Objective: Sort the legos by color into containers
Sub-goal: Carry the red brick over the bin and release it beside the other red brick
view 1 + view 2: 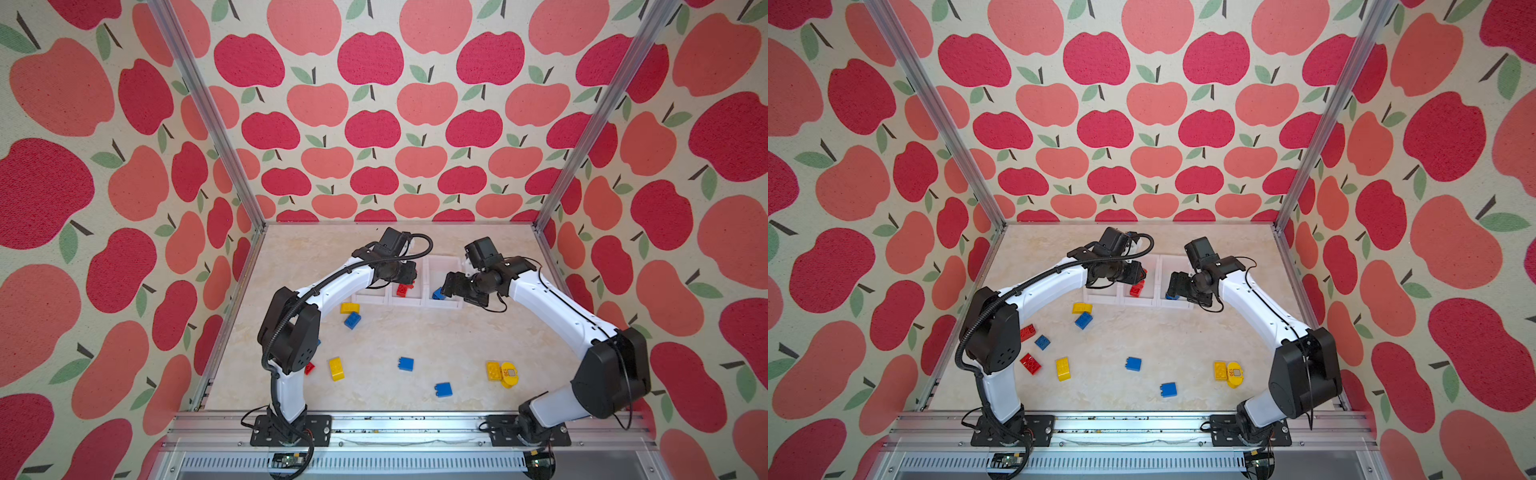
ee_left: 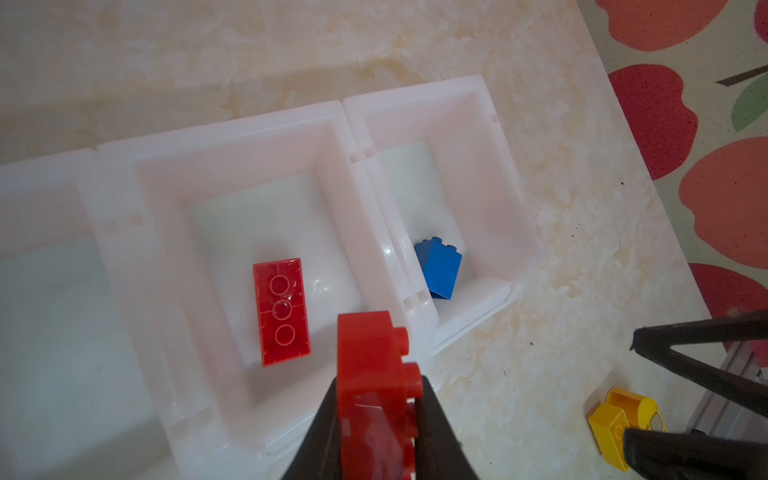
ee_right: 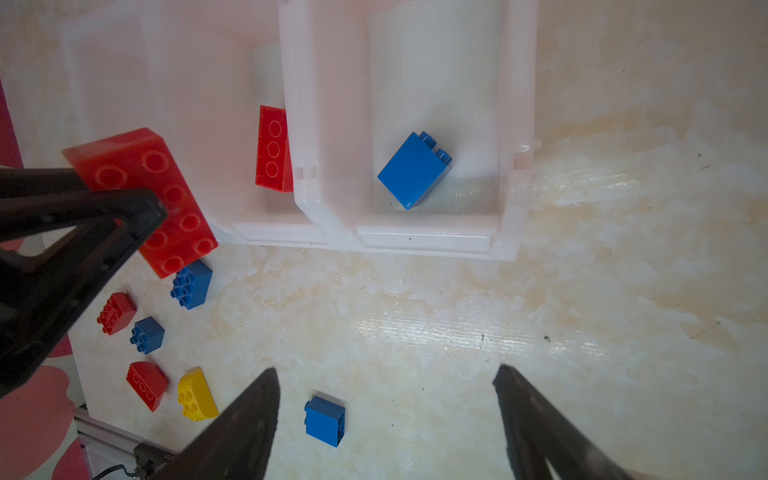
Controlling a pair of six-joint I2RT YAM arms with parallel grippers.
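Red brick (image 2: 370, 353), clamped in the left hand (image 2: 376, 399), hangs over the middle bin (image 2: 232, 133) where a second red brick (image 2: 282, 311) lies; right hand (image 3: 386, 374) stands apart, empty, by the right bin (image 3: 424, 241) with its blue brick (image 3: 413, 170); next, probably release clear of the rim.

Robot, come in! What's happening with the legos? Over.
Left pincer shut on red brick, at middle bin. Right pincer open, empty; blue brick lying in end bin. Nothing blocking.
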